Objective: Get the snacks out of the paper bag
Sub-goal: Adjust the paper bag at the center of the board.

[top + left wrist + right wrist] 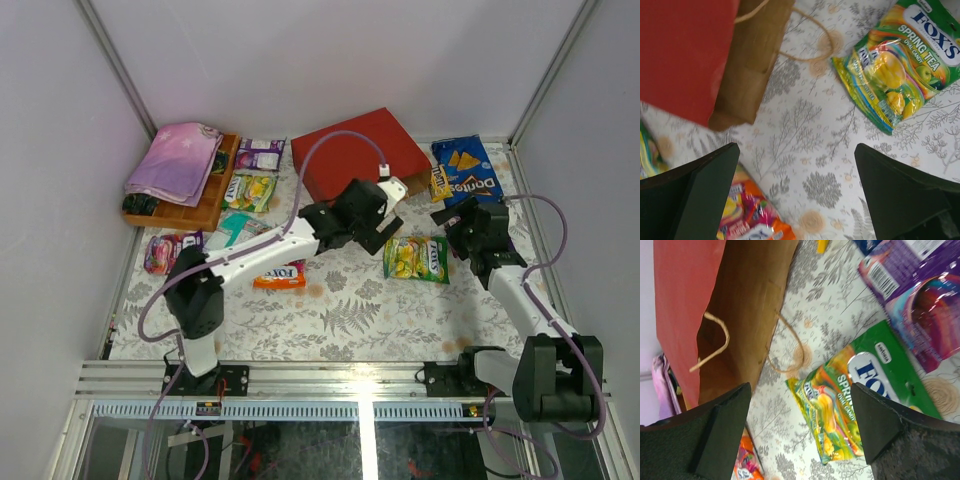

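Note:
The red paper bag (355,150) lies on its side at the back, its brown mouth facing front right. My left gripper (388,222) hovers just in front of the mouth, open and empty. In the left wrist view the bag (685,50) is at upper left, a green Fox's candy bag (900,60) at upper right and an orange candy bag (750,215) by the left finger. My right gripper (450,215) is open and empty beside the green bag (417,257). The right wrist view shows the bag's kraft inside (750,305), with no packet visible, and the green bag (850,405).
A blue Doritos bag (468,172) lies at back right. The orange pack (281,275), a teal pouch (232,230), a yellow-green bag (250,190) and a purple-white pack (260,153) lie to the left. A wooden tray (205,212) holds a pink-purple cloth (178,160).

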`<state>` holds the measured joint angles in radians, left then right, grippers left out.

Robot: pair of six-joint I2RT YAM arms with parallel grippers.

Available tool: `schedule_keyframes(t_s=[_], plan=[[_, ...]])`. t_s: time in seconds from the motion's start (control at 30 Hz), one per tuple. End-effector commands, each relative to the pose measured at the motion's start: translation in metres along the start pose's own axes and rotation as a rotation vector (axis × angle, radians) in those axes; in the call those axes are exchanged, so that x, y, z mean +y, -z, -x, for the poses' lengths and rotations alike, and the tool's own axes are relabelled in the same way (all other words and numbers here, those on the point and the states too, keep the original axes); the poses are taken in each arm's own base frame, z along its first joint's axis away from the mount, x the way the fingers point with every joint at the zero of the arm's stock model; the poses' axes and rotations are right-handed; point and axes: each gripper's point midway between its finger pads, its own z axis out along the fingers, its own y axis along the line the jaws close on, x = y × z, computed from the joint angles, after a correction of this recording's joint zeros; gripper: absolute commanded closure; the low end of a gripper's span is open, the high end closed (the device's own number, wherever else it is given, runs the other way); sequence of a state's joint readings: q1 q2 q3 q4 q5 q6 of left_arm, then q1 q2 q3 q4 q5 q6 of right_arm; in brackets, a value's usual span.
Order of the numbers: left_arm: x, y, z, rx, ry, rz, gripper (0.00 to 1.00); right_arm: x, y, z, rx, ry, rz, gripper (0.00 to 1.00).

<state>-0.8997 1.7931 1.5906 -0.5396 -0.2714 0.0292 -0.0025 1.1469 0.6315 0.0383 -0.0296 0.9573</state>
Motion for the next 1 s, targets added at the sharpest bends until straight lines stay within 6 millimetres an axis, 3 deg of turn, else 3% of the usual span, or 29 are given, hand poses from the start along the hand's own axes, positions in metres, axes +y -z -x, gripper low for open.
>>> schedule_keyframes(t_s=[0.0, 0.1, 0.27, 0.4, 0.6, 0.83, 0.97], plan=[[-0.007, -0.019, 0.061, -0.232, -0.186, -0.053, 0.0, 0.029, 0.013, -0.013, 0.055, 0.037, 0.12, 0.12], [-0.01, -0.031, 0.079, -0.27, -0.251, -0.067, 0.01, 0.03, 0.016, -0.015, 0.058, 0.044, 0.132, 0.11], [0.009, -0.069, 0.091, -0.222, -0.311, 0.056, 0.05, 0.031, 0.024, -0.014, 0.042, 0.078, 0.15, 0.12], [0.013, -0.084, 0.102, -0.244, -0.334, 0.073, 0.1, 0.024, 0.025, -0.017, 0.048, 0.078, 0.138, 0.12], [0.031, -0.108, 0.096, -0.208, -0.321, 0.075, 0.29, 0.015, 0.027, -0.019, 0.05, 0.077, 0.109, 0.11], [0.036, -0.121, 0.099, -0.212, -0.305, 0.039, 0.69, 0.012, 0.023, -0.019, 0.055, 0.074, 0.104, 0.11], [0.036, -0.124, 0.101, -0.226, -0.303, 0.018, 0.77, 0.011, 0.02, -0.019, 0.065, 0.061, 0.109, 0.11]])
